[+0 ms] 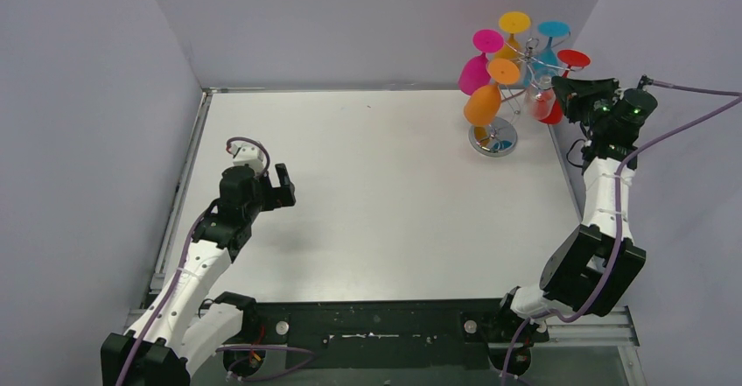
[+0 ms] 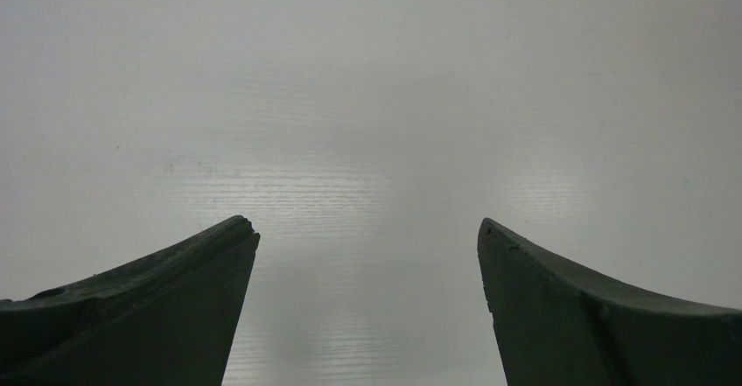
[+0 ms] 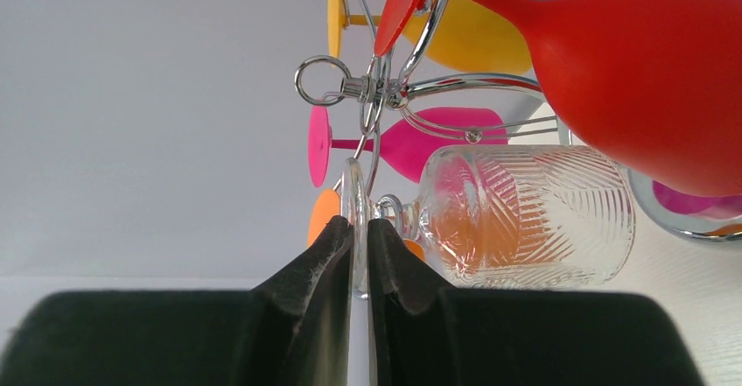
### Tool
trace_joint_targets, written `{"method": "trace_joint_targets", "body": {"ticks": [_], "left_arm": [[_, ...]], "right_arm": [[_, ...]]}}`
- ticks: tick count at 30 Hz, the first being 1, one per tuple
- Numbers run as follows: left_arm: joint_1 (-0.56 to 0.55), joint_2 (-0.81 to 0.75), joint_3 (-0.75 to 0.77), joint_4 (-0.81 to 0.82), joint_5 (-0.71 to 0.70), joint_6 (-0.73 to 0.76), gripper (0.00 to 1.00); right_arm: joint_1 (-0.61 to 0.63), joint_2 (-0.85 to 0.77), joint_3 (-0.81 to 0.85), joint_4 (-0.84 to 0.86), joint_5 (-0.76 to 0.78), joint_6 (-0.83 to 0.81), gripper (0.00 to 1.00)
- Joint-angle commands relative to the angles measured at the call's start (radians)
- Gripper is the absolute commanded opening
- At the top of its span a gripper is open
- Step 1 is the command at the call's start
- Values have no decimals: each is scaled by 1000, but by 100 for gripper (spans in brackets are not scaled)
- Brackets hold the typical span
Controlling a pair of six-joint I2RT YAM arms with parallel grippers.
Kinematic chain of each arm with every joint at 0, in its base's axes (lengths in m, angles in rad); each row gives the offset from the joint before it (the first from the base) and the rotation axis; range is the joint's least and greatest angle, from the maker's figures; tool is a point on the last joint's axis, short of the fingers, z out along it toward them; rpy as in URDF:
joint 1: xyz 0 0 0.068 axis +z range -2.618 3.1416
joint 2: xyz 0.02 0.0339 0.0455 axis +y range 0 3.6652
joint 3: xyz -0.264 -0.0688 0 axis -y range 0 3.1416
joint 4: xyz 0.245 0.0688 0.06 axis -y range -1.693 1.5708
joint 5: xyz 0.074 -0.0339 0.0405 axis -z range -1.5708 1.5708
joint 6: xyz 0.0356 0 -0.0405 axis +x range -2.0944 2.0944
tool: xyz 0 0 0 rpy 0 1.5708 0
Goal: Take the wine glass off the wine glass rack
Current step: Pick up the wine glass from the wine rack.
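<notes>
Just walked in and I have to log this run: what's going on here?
The right gripper is shut on the foot of the clear patterned wine glass. The glass looks not yet off the wine glass rack, where it hangs among coloured glasses at the far right of the table. The left gripper is open and holds nothing, over bare table on the left.

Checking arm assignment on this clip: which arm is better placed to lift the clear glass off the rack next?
Right. The right gripper is shut on the foot of the clear wine glass at the wine glass rack. The left gripper hangs open over the table, far from the rack.
</notes>
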Motion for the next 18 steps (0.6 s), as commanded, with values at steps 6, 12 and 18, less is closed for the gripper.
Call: {"method": "trace_joint_targets", "body": {"ticks": [6,12,18], "left_arm": [[6,5,15,26,29,0,96],[6,4,15,26,29,2,96],[6,4,17,27,31,2,96]], "right_arm": [[-9,-91,-16,144,-44,90,0],[-41,-121,-51,155,-43,109,0],[-43,-129,-61,154,-81,119,0]]}}
